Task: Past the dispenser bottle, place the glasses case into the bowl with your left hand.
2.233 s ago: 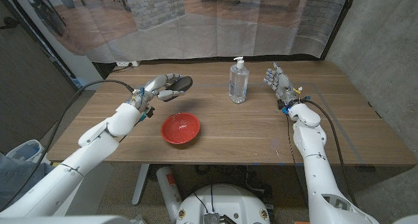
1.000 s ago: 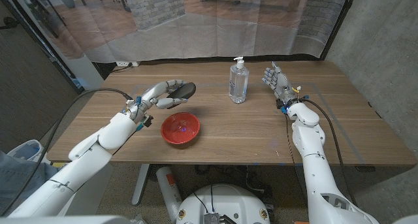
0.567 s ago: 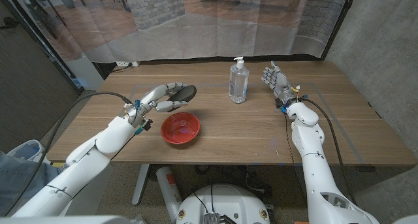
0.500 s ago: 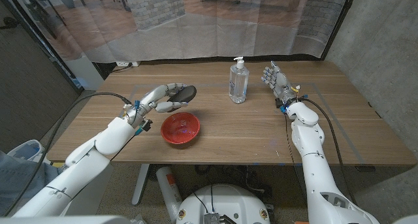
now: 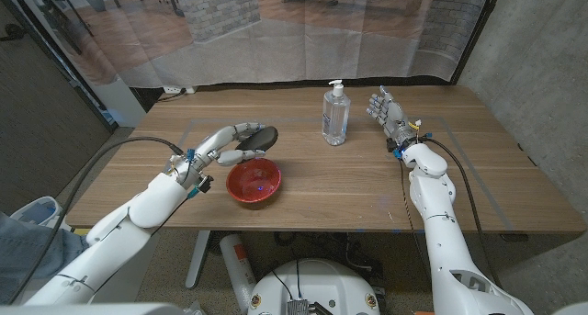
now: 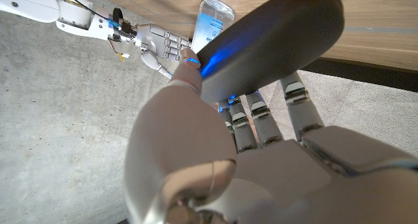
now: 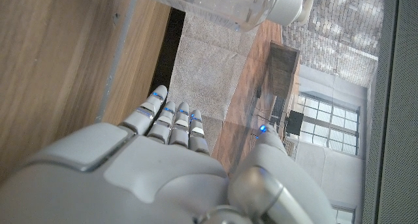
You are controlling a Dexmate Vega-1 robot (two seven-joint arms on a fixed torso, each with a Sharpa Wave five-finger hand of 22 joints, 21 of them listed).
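My left hand [image 5: 226,143] holds the dark oval glasses case [image 5: 256,138] in the air, just behind the far rim of the red bowl [image 5: 254,181]. The left wrist view shows the glasses case [image 6: 271,41] lying across the fingers [image 6: 251,116] with the thumb pressed against it. A clear dispenser bottle [image 5: 335,116] with a white pump stands upright behind and to the right of the bowl; the bottle [image 6: 213,19] also shows past the case. My right hand [image 5: 390,114] stands upright to the right of the bottle, fingers straight and apart, holding nothing.
The wooden table [image 5: 367,182] carries the bowl and the bottle. A translucent curtain hangs behind its far edge, a grey wall stands on the right. In the right wrist view the bottle [image 7: 215,3] lies just beyond my right hand [image 7: 150,165].
My left hand has carried the glasses case a short way, level, toward the bowl, to just behind the bowl's rim. The right hand has stayed in place.
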